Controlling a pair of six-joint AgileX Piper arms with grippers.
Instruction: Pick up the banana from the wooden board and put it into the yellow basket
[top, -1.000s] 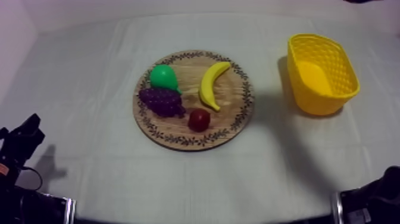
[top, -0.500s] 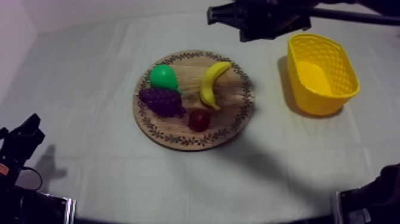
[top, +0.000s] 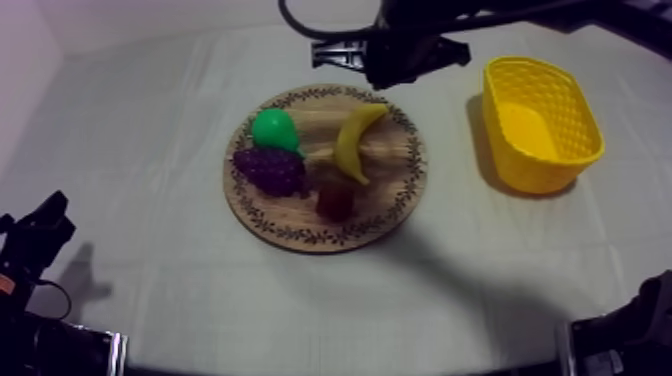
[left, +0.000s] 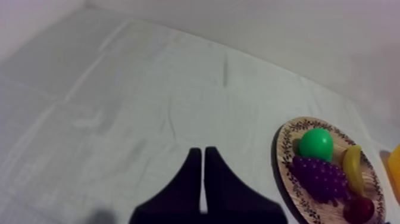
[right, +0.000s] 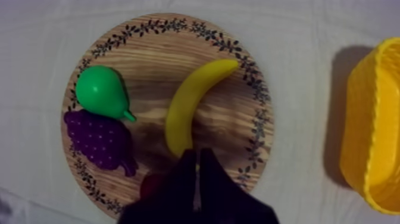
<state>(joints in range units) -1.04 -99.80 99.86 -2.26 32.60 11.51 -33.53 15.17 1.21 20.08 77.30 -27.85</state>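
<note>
Though over board (top: 395, 175), nothing gripped: right gripper (right: 197, 154) fingers together above banana (right: 189, 101), lying on board. Left gripper (left: 203, 152) likewise together, well left of board. Pickup and basket (top: 535, 172) drop outstanding.

1. Got the left gripper (left: 202, 154) with both black fingers pressed together into a narrow wedge, gripping nothing.
2. Hangs over creased grey-white cloth (left: 119, 107), well apart from the wooden board (left: 281, 146).
3. Spotting on that board a green pear (left: 315, 144) touching the grapes (left: 320, 179), the banana (left: 353, 170) just beside both, and the small red fruit (left: 359, 210) near the banana's end.
4. Also catching a sliver of yellow basket (left: 394, 165) just past the board.
</note>
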